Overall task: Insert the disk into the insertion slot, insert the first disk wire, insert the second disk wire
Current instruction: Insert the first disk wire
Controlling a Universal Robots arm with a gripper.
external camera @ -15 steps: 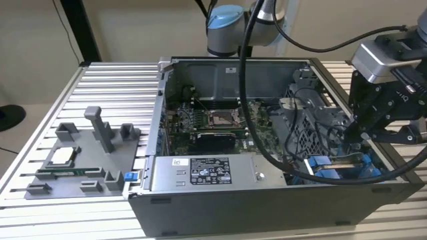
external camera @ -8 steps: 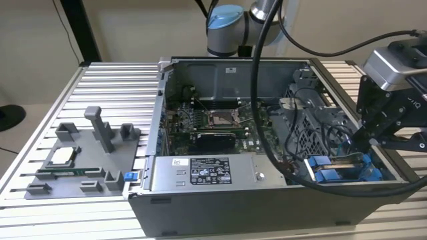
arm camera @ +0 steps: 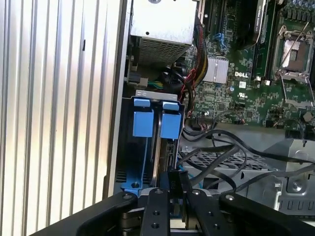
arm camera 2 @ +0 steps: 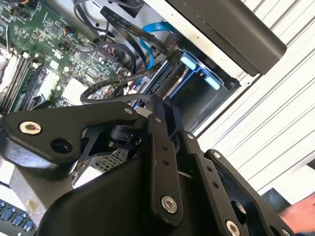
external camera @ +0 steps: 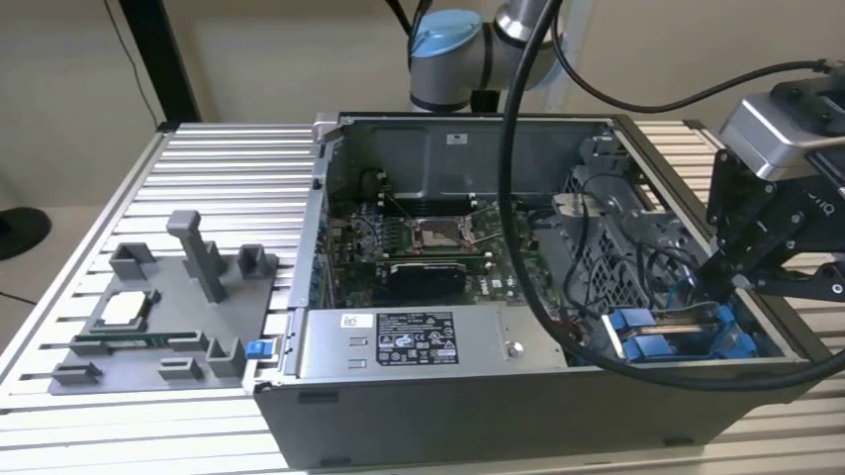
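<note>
Tool (arm camera: 176,191) clamped on black wire plug (arm camera: 174,177), close by blue-framed disk (arm camera: 171,125) seated in grey insertion slot (arm camera: 147,93).

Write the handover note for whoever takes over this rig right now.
Hand: fingertips close together, poised at the edge of the insertion slot; whether it pinches a connector cannot be told.
Disk: its blue carrier tabs sit in the slot, so it looks seated; the body is hidden.
Wires: loose black cables lie beside the slot, and a blue cable curves near it.
Done: disk insertion, apparently.
Left: neither wire can be seen plugged in.
</note>
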